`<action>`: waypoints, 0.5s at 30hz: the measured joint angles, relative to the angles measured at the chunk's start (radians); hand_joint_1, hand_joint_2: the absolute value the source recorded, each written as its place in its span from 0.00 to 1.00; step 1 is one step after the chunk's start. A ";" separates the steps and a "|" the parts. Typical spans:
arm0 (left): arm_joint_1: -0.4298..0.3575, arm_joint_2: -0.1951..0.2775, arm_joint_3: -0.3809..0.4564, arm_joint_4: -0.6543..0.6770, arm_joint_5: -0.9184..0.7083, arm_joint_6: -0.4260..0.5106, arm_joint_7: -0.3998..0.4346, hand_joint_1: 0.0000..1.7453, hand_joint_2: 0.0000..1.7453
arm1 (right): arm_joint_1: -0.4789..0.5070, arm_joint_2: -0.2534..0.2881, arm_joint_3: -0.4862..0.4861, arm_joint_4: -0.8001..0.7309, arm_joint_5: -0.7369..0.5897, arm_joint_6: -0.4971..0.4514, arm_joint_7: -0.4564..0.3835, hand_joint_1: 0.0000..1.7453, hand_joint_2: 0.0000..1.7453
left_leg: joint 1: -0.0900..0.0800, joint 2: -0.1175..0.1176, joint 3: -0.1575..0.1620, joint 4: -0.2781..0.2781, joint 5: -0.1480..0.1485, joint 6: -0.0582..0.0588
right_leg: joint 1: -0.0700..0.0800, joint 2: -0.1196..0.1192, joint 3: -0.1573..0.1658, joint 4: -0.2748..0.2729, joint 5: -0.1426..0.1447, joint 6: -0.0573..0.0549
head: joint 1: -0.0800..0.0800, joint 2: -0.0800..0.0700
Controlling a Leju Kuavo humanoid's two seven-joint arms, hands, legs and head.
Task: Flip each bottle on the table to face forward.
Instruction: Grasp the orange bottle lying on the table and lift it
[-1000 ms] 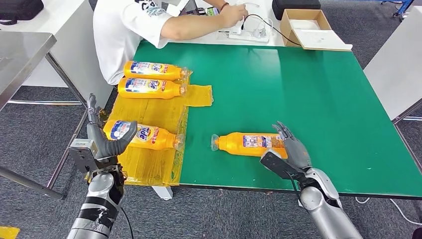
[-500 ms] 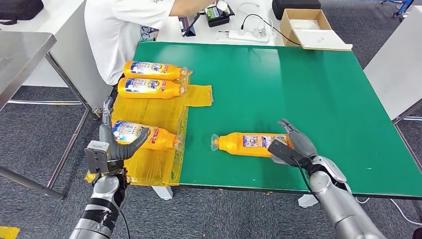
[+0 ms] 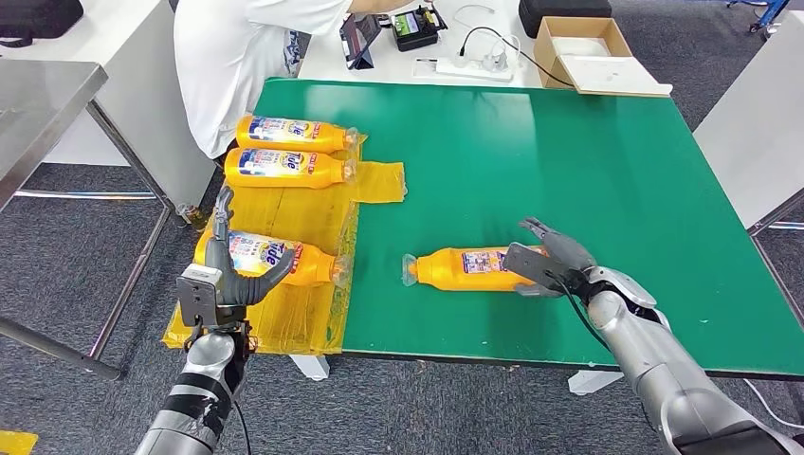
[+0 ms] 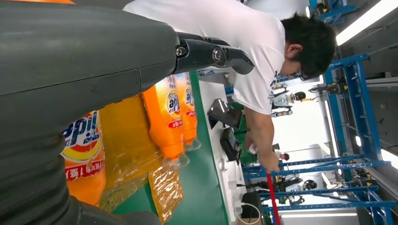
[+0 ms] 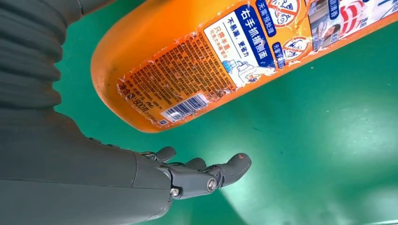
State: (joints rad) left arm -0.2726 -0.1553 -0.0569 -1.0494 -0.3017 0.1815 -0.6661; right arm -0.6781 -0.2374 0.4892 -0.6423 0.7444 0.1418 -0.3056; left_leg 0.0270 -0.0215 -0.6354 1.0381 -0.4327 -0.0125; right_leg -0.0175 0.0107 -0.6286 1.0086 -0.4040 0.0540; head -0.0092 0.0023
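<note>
- Bottle lies back-label up on the green table, long axis crosswise, base just beside the right hand.
- Right hand's fingers spread wide, holding nothing.

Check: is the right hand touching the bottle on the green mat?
Touching. Right wrist view shows bare green mat between the right hand fingers and the bottle, but the thumb is against its side.

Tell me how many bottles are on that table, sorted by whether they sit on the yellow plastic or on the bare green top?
Orange detergent bottles on the yellow plastic sheet: 3
Orange detergent bottles on the bare green table: 1
Total: 4 bottles, all lying on their sides.
</note>
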 joint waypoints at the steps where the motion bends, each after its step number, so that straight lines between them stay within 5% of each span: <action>1: -0.001 0.000 -0.001 0.003 0.000 0.000 0.000 0.00 1.00 | -0.005 0.001 0.004 0.007 0.000 0.001 0.000 0.00 1.00 | 0.000 0.000 0.000 0.000 0.000 0.000 | 0.000 0.000 0.000 0.000 0.000 0.000 | 0.000 0.000; 15: -0.040 -0.001 -0.002 0.063 0.030 -0.012 0.002 0.00 1.00 | -0.087 0.050 0.160 0.090 -0.054 0.157 -0.045 0.00 1.00 | 0.000 0.000 0.000 0.000 0.000 0.000 | 0.000 0.000 0.000 0.000 0.000 0.000 | 0.000 0.000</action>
State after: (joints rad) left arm -0.3130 -0.1566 -0.0587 -0.9865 -0.2722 0.1696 -0.6636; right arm -0.7654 -0.1878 0.6496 -0.5521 0.6899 0.2991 -0.3510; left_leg 0.0270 -0.0213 -0.6352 1.0381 -0.4324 -0.0124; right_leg -0.0174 0.0108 -0.6286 1.0087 -0.4039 0.0540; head -0.0091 0.0023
